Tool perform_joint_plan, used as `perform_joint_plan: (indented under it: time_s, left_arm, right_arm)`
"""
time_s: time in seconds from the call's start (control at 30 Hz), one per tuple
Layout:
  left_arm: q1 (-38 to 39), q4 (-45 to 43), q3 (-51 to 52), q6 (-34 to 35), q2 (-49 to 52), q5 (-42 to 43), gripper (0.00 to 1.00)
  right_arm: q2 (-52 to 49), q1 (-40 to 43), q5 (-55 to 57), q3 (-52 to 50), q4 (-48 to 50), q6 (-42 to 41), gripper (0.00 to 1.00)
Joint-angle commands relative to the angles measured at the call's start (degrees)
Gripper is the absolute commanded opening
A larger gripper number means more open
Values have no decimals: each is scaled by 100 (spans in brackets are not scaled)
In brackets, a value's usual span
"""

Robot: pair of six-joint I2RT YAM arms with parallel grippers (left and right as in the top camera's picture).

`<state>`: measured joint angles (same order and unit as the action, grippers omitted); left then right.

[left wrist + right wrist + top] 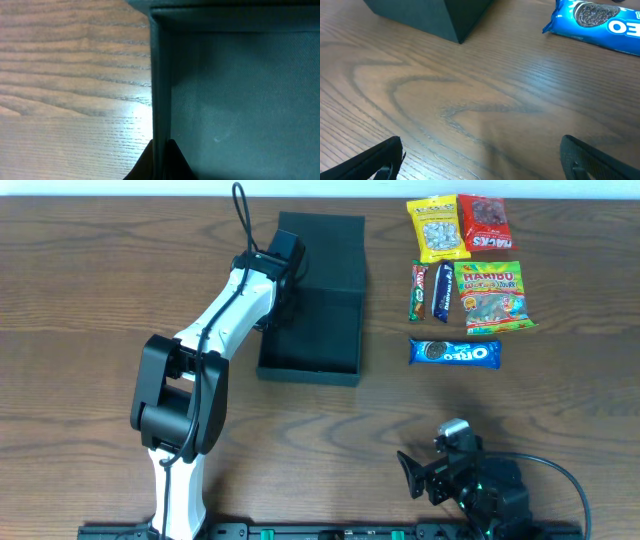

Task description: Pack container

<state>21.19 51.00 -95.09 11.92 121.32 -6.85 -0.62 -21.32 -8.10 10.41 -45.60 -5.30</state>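
Observation:
The container [322, 330] is a dark teal-black cardboard box, open, with its flap lid laid back toward the far side. My left gripper [272, 290] is shut on the box's left wall; in the left wrist view the wall [161, 90] runs between the two fingertips [161, 160]. The inside of the box [240, 100] looks empty. My right gripper [425, 475] is open and empty near the front of the table, its fingers [480, 160] wide apart above bare wood. The box's corner [435, 17] shows in the right wrist view.
Snack packets lie right of the box: a blue Oreo pack [455, 352] [600, 22], a Haribo bag [490, 295], two small bars [430, 290], a yellow packet [437, 227] and a red packet [484, 222].

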Motion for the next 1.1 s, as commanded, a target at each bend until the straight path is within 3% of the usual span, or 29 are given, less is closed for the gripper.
perform_joint_plan:
  time_s: [0.0,0.4,0.43,0.47,0.5,0.77,1.07]
  left_arm:
    - [-22,92,20,538,44,50,6]
    - [-22,170,20,1147,44,136,9]
    - [-22,173,20,1147,44,138,31]
    - [-22,188,20,1145,44,140,78]
    - [-22,221,9,1145,44,144,95]
    - [-11,1060,-728,1117,-313,387,95]
    - [-7,1513,-767,337,-2282,369,95]
  right_arm:
    - [31,-46,-28,-26,-17,111,99]
    - [31,-46,-28,-26,-17,111,99]
    - [31,-46,-28,-26,-20,111,99]
    - [31,-46,-28,-26,-17,111,100]
    - [31,-46,-28,-26,-17,111,99]
    - [31,-46,-28,-26,-20,111,99]
    - [31,-46,-28,-26,-17,111,99]
